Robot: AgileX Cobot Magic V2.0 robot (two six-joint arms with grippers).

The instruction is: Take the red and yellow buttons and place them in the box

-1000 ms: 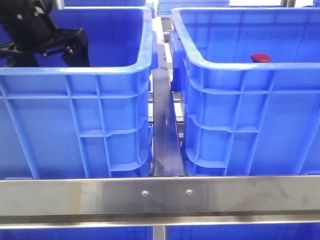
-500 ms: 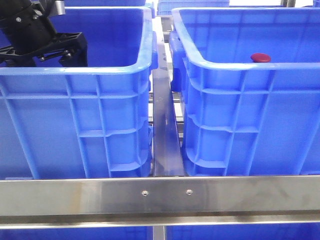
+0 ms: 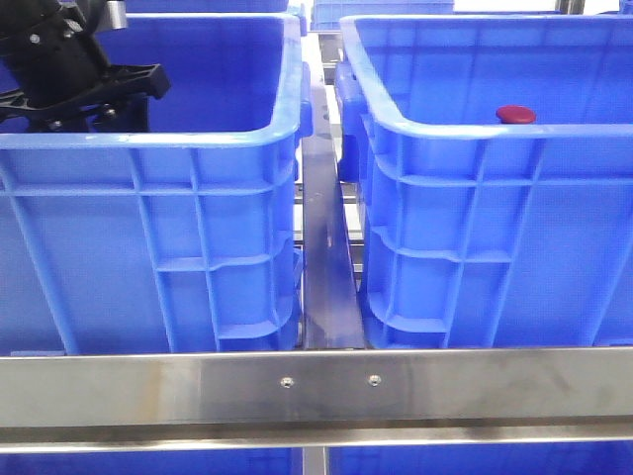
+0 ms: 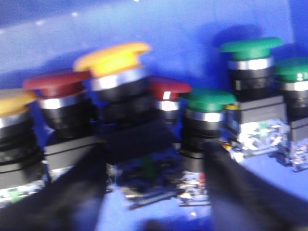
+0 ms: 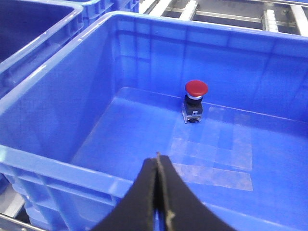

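Observation:
In the left wrist view several mushroom-cap buttons stand on the floor of the left blue crate (image 3: 148,148). There is a yellow button (image 4: 113,57), a second yellow button (image 4: 12,100), a dark red button (image 4: 57,82), another red button (image 4: 168,87) and some green ones (image 4: 250,46). My left gripper (image 4: 154,192) is open low in this crate, its blurred dark fingers either side of the middle yellow button's black body. In the front view the left gripper (image 3: 99,94) is partly hidden by the rim. One red button (image 5: 196,88) stands in the right box (image 5: 57,166), also seen in the front view (image 3: 515,114). My right gripper (image 5: 158,166) is shut and empty above that box's near rim.
A steel rail (image 3: 316,386) runs across the front. A metal strip (image 3: 324,257) fills the gap between the two crates. More blue crates (image 5: 29,29) and roller tracks (image 5: 231,14) lie beyond.
My left arm has moved left and a little deeper inside the left crate. The red button in the right box has not moved.

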